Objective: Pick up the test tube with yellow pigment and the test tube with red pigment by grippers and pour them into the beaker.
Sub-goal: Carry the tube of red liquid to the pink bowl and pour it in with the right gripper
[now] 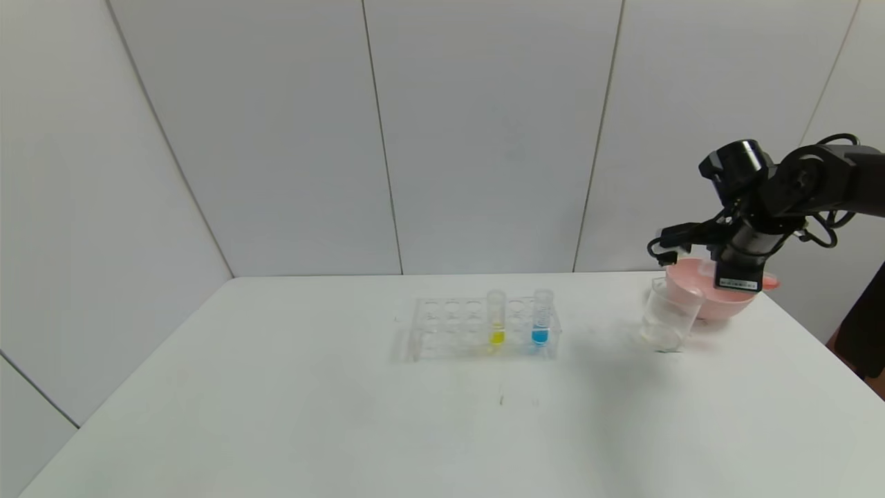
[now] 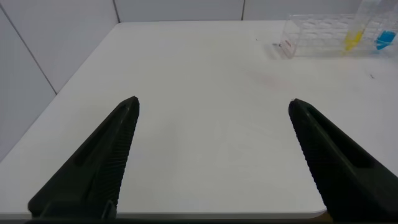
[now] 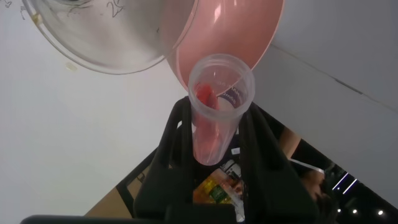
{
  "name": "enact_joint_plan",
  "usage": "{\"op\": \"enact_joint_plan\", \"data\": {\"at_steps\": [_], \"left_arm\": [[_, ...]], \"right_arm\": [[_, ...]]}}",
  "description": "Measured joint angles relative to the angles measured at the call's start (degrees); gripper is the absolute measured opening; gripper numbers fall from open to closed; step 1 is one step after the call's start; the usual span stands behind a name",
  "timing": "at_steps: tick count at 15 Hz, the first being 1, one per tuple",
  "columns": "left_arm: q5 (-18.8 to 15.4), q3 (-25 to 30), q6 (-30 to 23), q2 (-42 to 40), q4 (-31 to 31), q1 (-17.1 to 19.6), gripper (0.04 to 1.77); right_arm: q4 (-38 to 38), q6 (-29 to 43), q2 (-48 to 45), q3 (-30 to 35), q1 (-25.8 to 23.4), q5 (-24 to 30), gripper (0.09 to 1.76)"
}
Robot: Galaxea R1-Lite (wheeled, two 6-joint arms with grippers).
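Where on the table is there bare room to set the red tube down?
Bare: the wide front of the table, and the strip between the rack and the beaker. Crowded: the far right corner, where beaker, pink bowl and right gripper bunch together.

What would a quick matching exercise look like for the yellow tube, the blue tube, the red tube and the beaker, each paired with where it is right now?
Things:
1. test tube with yellow pigment
2. blue tube
3. test tube with red pigment
4. beaker

Places:
A. standing on the table, in front of the pink bowl
B. clamped in the right gripper, mouth toward the bowl and beaker
C. upright in the rack, to the robot's left of the other racked tube
D. upright in the rack, nearest the rack's right end

Pairs: 1-C, 2-D, 3-B, 4-A
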Motion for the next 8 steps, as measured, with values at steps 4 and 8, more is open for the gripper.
{"op": "enact_joint_plan", "data": {"at_steps": [4,8], "left_arm": [[0.0,0.0,0.0,0.0,0.0,0.0,1.72],[0.0,0.0,0.0,0.0,0.0,0.0,1.72]], "right_arm": [[-1.3,-2.3,0.8,0.0,1.2,-3.3,0.5],[-4.8,-6.4,1.4,0.0,2.5,-9.4,0.5]]}}
